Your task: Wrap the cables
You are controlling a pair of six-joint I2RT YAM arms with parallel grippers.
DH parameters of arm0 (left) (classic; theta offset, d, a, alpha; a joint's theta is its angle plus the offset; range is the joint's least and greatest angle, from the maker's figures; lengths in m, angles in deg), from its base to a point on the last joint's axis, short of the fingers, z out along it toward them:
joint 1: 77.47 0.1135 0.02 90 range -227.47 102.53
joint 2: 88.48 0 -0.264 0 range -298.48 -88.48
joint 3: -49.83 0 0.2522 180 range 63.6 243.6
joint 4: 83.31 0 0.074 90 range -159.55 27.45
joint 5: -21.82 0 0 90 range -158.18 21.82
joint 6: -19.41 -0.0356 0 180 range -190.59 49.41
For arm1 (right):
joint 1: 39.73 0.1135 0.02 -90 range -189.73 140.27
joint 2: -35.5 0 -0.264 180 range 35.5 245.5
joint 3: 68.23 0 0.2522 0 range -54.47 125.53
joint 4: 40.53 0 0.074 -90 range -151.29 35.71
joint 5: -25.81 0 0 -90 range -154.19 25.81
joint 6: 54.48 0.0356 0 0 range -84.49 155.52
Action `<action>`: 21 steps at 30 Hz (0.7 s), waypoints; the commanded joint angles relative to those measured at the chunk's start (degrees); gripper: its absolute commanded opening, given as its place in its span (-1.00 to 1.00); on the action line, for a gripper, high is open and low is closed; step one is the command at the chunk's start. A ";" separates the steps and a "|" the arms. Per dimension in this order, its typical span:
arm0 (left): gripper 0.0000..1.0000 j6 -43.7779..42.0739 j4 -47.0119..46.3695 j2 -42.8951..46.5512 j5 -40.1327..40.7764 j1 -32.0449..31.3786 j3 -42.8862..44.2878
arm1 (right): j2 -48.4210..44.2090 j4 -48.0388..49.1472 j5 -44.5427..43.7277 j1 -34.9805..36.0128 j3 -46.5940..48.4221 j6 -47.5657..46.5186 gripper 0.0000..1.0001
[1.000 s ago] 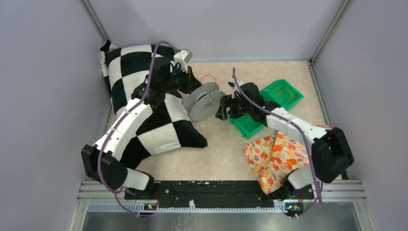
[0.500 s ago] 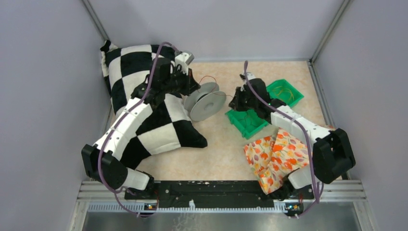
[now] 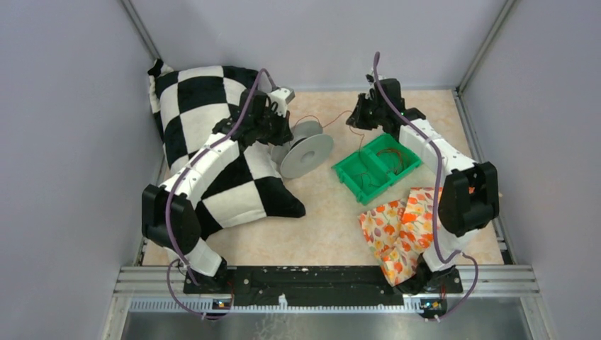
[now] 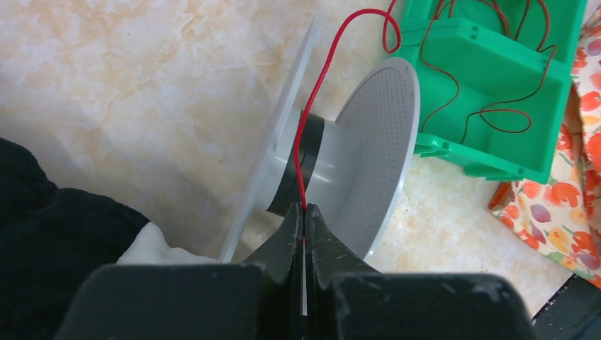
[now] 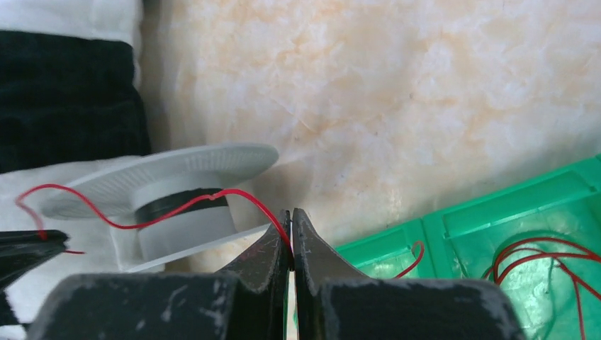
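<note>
The left claw [image 4: 303, 219] and right claw [image 5: 290, 237] each pinch the red cable [image 4: 322, 78], which only crosses the spool [image 4: 368, 142] once, so most of it lies loose in the bin [image 4: 496, 159], waiting to be wrapped.

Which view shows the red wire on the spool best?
Left wrist: the red wire runs from the left claw over the spool to the green tray. Right wrist shows the stretch between the claws; top, only a faint line.
</note>
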 commanded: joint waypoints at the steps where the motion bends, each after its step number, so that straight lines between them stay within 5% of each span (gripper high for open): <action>1: -1.00 -2.86 0.47 0.87 2.41 0.31 2.10 | 3.54 -3.81 1.74 0.20 1.95 0.18 -1.00; 8: -1.00 -4.04 0.64 3.40 1.65 0.26 -1.64 | 2.24 -1.69 5.92 0.37 -2.97 0.80 -0.97; 14: -1.00 -5.10 -2.99 6.08 0.88 0.23 -4.77 | -1.94 -2.79 5.10 0.60 -2.93 0.56 0.08; 21: -1.00 -9.72 -3.15 7.85 1.05 0.24 -4.09 | -8.32 -2.65 6.43 0.58 -2.57 2.80 0.42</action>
